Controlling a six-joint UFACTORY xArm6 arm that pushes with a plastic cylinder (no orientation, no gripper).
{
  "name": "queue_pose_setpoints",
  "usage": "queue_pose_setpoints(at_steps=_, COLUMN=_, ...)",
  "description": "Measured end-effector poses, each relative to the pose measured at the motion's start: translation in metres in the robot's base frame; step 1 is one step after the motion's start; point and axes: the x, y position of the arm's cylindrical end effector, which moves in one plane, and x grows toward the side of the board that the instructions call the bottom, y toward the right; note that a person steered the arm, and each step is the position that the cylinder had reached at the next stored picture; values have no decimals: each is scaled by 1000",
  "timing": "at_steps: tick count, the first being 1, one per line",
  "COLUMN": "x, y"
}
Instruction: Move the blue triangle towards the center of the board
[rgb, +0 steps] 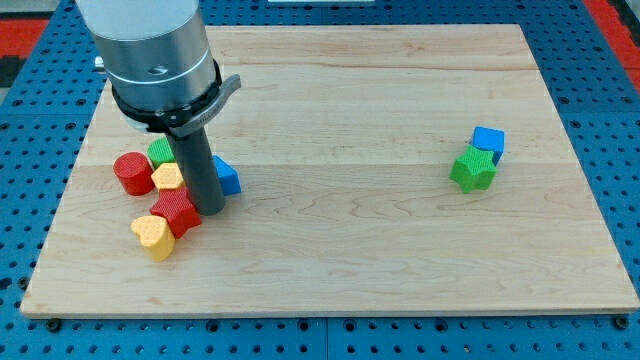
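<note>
My tip (210, 208) rests on the worktop (340, 260) inside the crowd of blocks at the view's left. There is no hand here to be clenched or released, only the bare rod. The blue triangle (228, 177) sits just beside the rod on the side toward the view's right, partly hidden behind it, and seems to touch it.

On the other side of the tip lie a red block (177, 210) touching the rod, a yellow block (152, 236) below it, another yellow block (168, 177), a red cylinder (130, 172) and a green block (161, 151). Well apart, at the view's right, a blue cube (488, 141) sits against a green block (472, 170).

The step, as I judge it, is a push toward the view's right. It should go best with the tip kept square behind the triangle's left face, so the block does not spin off. A slow, straight stroke would leave the red and yellow neighbours undisturbed.
</note>
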Motion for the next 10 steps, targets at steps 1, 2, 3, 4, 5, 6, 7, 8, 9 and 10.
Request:
queue_pose_setpoints(at_steps=1, x=-28, y=-8)
queue_pose_setpoints(at_steps=2, x=-35, y=1)
queue_pose_setpoints(at_steps=3, x=-38, y=18)
queue_pose_setpoints(at_steps=4, x=-42, y=43)
queue_pose_setpoints(at_steps=5, x=-47, y=66)
queue_pose_setpoints(at_steps=6, x=-40, y=95)
queue_pose_setpoints(at_steps=7, x=-33, y=126)
queue_pose_setpoints(at_steps=8, x=-33, y=166)
queue_pose_setpoints(at_steps=9, x=-36, y=189)
queue_pose_setpoints(at_steps=10, x=-32, y=196)
